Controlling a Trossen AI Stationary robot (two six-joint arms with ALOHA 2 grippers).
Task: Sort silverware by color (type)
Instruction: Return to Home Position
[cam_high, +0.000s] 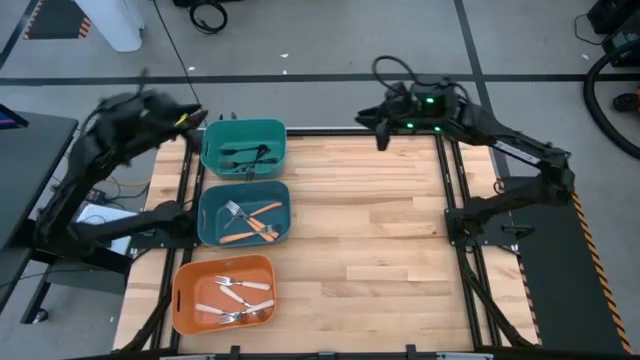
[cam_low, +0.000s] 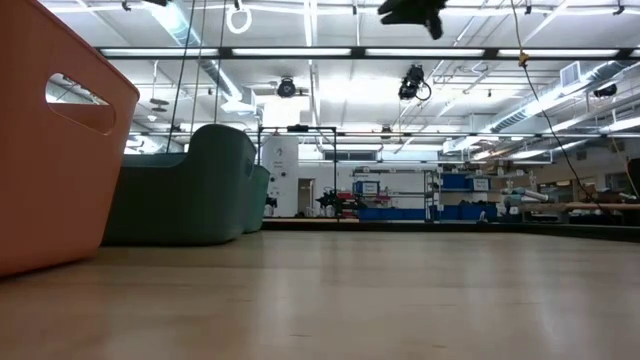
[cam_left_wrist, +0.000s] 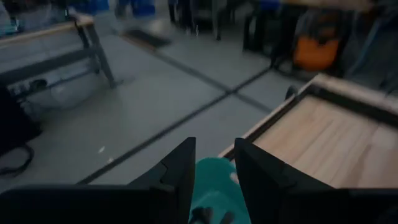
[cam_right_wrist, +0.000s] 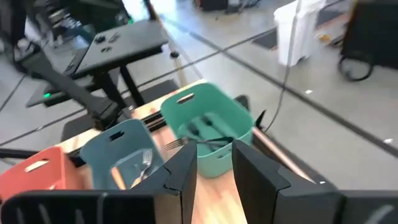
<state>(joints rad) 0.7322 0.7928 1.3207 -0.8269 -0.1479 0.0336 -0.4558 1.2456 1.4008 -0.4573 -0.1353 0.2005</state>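
Both arms are matte black; right arm (cam_high: 510, 140) sports green LEDs (cam_high: 428, 100), left pincer (cam_left_wrist: 214, 149) has chunky angular fingers (cam_left_wrist: 180, 171).

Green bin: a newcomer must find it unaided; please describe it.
Three bins line the left edge of the wooden table. The green bin ends the row, next to the blue bin, farthest from the orange bin. Only it holds all-black forks.

Left arm (cam_high: 95, 165) up at back left, left gripper (cam_left_wrist: 214, 148) fingers slightly apart, holding nothing. Right arm (cam_high: 520, 160) folded at back right, right gripper (cam_right_wrist: 214, 149) same narrow gap, holding nothing.
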